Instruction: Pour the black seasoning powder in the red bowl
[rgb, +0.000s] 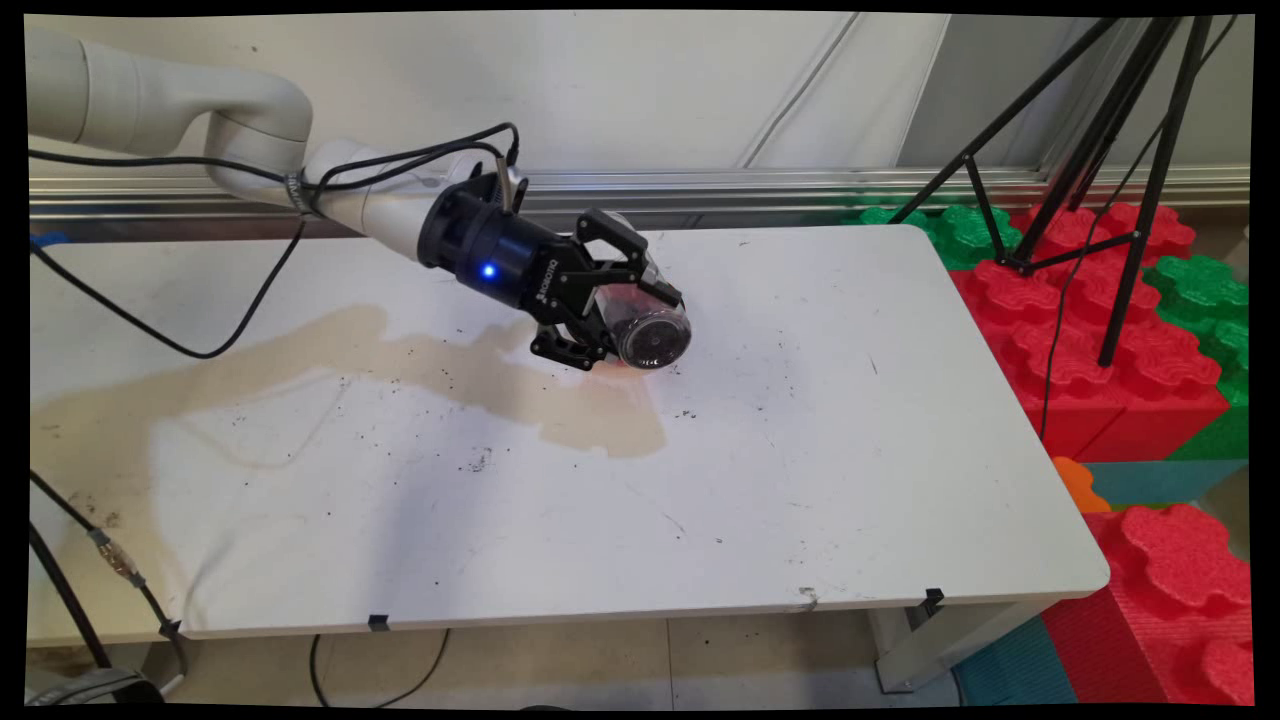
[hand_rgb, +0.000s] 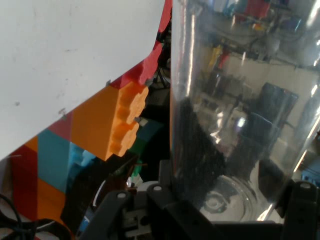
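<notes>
Across the near table (rgb: 820, 520), my arm's tan shadow lies below my gripper (rgb: 625, 315), which is clamping a clear glass (rgb: 652, 322) tipped on its side just above the tabletop. Up close, my hand camera is showing reflections on the glass's clear wall, with orange foam blocks (hand_rgb: 117, 125) lying past the table edge.

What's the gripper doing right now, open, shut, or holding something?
Gripper: shut on the clear glass, held tipped on its side just above the white table, over the arm's shadow.
</notes>
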